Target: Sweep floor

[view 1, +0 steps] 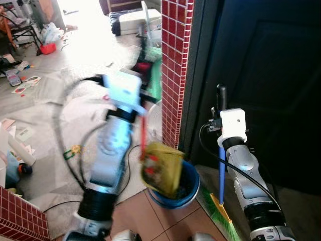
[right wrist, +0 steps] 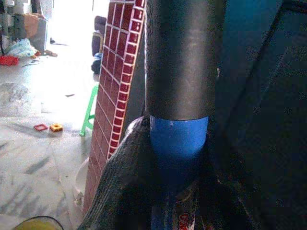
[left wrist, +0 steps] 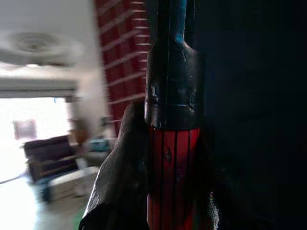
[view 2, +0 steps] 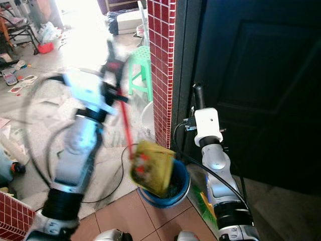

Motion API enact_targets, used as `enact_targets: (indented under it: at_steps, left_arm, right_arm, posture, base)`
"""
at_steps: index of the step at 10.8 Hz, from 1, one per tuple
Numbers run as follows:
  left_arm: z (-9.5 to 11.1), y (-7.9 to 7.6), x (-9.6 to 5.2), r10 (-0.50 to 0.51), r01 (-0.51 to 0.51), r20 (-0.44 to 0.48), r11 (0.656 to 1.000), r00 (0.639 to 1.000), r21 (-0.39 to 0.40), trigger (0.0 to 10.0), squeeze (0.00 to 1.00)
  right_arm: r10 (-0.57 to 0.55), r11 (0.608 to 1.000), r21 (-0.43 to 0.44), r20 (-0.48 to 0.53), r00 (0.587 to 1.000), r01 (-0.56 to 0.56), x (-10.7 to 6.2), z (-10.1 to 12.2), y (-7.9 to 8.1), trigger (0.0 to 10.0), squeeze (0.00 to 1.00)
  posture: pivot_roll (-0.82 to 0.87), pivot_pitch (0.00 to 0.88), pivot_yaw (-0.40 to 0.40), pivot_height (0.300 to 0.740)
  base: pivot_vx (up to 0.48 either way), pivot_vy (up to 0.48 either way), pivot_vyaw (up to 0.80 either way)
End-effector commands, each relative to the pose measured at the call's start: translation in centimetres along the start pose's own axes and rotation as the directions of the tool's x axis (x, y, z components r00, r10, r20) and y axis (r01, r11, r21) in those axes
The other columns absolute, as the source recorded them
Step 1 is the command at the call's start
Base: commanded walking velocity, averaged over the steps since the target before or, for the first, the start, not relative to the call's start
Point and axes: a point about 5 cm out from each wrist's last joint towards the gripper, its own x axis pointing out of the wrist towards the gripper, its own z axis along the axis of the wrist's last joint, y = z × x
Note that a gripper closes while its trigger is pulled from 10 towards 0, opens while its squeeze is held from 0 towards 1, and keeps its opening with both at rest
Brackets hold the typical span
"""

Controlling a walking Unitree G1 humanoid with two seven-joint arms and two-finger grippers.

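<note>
My left gripper [view 1: 142, 68] is shut on the red handle [left wrist: 172, 167] of a yellow dustpan [view 1: 161, 168]. The pan hangs tilted over a blue bucket [view 1: 189, 185] on the floor, and bits of litter sit in it. The left arm is blurred. My right gripper [view 1: 219, 109] is shut on the blue handle of a broom, just below the black top grip. The broom's blue handle [view 1: 221, 175] stands upright, and its green bristles [view 1: 223, 219] rest on the floor beside the bucket. The right wrist view has the blue handle [right wrist: 178, 143] between the fingers.
A red tiled pillar [view 1: 175, 65] stands right behind the bucket, with a dark door [view 1: 271, 75] to its right. A green stool [view 2: 140, 70] stands beyond the pillar. Toys and papers [view 1: 22, 83] litter the floor at the left. A low red tiled wall [view 1: 20, 216] is at the near left.
</note>
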Motion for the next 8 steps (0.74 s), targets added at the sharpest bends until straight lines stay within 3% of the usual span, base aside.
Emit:
enact_targets:
  at_steps: [1,3,4,5,6,7,8]
  left_arm:
    - [2.2,-1.4,0.5,-0.157,0.158,0.113,0.987,0.981,0.008,10.0,0.00]
    - [1.8,-4.3,0.0,-0.474,0.472,0.067,0.880,0.878,0.046,10.0,0.00]
    - [1.4,-5.4,-0.8,-0.592,0.591,0.036,0.806,0.805,0.027,10.0,0.00]
    - [1.3,-5.9,-1.3,-0.640,0.639,0.026,0.768,0.768,0.028,10.0,0.00]
    - [1.4,-6.3,-1.5,-0.678,0.676,0.012,0.733,0.735,0.076,10.0,0.00]
    - [0.9,-6.2,-1.5,-0.702,0.696,-0.045,0.692,0.711,0.193,10.0,0.00]
    - [0.9,-6.0,-1.4,-0.692,0.686,-0.038,0.704,0.721,0.183,10.0,0.00]
  right_arm:
    - [0.026,0.999,-0.041,0.048,0.999,-0.025,0.3,0.8,0.2,10.0,0.00]
    - [0.030,0.999,-0.039,0.050,0.998,-0.028,0.3,0.9,0.5,10.0,0.00]
    - [0.050,0.995,-0.087,0.080,0.996,-0.043,0.3,1.2,0.5,10.0,0.00]
    - [0.056,0.994,-0.101,0.090,0.994,-0.047,0.3,1.3,0.6,10.0,0.00]
    - [0.049,0.995,-0.095,0.082,0.995,-0.041,0.1,1.1,0.5,10.0,0.00]
    - [0.057,0.994,-0.101,0.082,0.995,-0.048,0.1,1.0,0.6,10.0,0.00]
    - [0.064,0.993,-0.108,0.090,0.994,-0.054,0.1,1.2,0.8,10.0,0.00]
  posture:
    - [-0.14,0.000,0.053,0.740]
    - [-0.14,0.000,0.056,0.740]
    - [-0.15,0.000,0.060,0.740]
    - [-0.15,0.000,0.062,0.740]
    - [-0.15,0.000,0.060,0.740]
    - [-0.15,0.000,0.057,0.740]
    - [-0.15,0.000,0.055,0.740]
  base:
    - [0.000,0.000,0.00]
    - [0.000,0.000,0.00]
    - [0.000,0.000,0.00]
    - [0.000,0.000,0.00]
    - [0.000,0.000,0.00]
    - [0.000,0.000,0.00]
    - [0.000,0.000,0.00]
